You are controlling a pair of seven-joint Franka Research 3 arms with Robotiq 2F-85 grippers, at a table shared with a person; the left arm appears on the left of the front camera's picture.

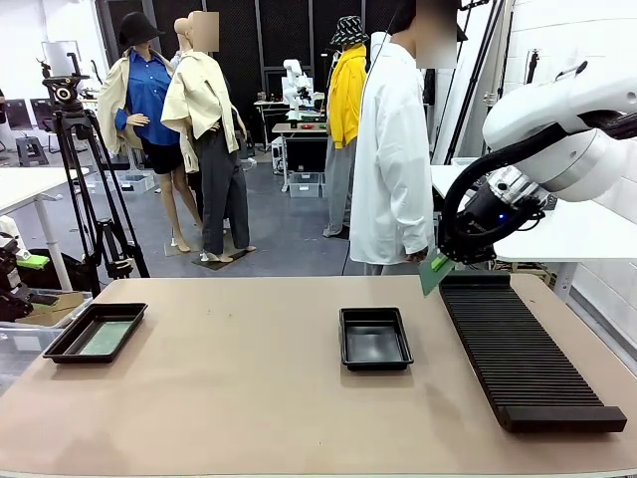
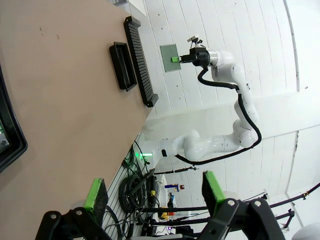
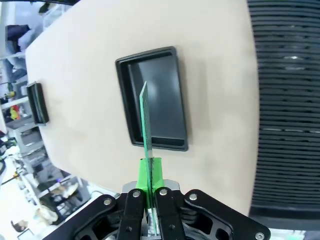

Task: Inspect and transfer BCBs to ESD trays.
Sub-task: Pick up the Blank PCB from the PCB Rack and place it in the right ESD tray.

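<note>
Judging from the counter [image 1: 249, 418], you are partway through. The long slotted rack [image 1: 523, 349] looks bare of boards. Of the two ESD trays, the far tray [image 1: 80, 358], well apart from the rack, seems to have a first BCB [image 1: 105, 337] on its floor, while the near tray [image 1: 376, 365] just beside the rack lies unfilled. A second BCB [image 3: 145, 120], thin, flat and green, hangs above the rack's far end, clamped by one edge in your right fingers [image 3: 150, 172], not yet set down. Your left fingers [image 2: 96, 194] stand wide apart, holding nothing.
</note>
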